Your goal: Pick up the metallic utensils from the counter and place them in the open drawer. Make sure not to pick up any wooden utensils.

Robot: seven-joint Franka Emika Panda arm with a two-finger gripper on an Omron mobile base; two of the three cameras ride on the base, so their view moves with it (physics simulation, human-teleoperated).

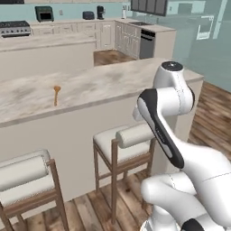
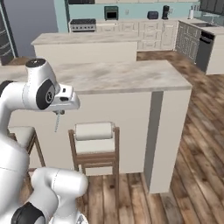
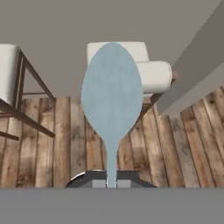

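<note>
A pale silver-blue spoon [image 3: 112, 96], one of the metallic utensils, sits in my gripper [image 3: 111, 183], which is shut on its thin handle. The bowl points away from the hand, over the plank floor. In the right base view the gripper [image 2: 58, 113] hangs in front of the counter's cream side, below the top's edge, and the spoon [image 2: 56, 122] dangles from it. The wooden spoon [image 1: 56, 95] lies on the beige marbled counter [image 1: 103, 83] at its left. The open drawer is out of view.
Two cushioned wooden stools [image 1: 127, 140] [image 1: 26, 177] stand against the counter's front, and one [image 2: 95, 139] is just right of the gripper. A second island [image 2: 87, 39] and wall cabinets lie beyond. Wooden floor [image 2: 183, 144] opens to the right.
</note>
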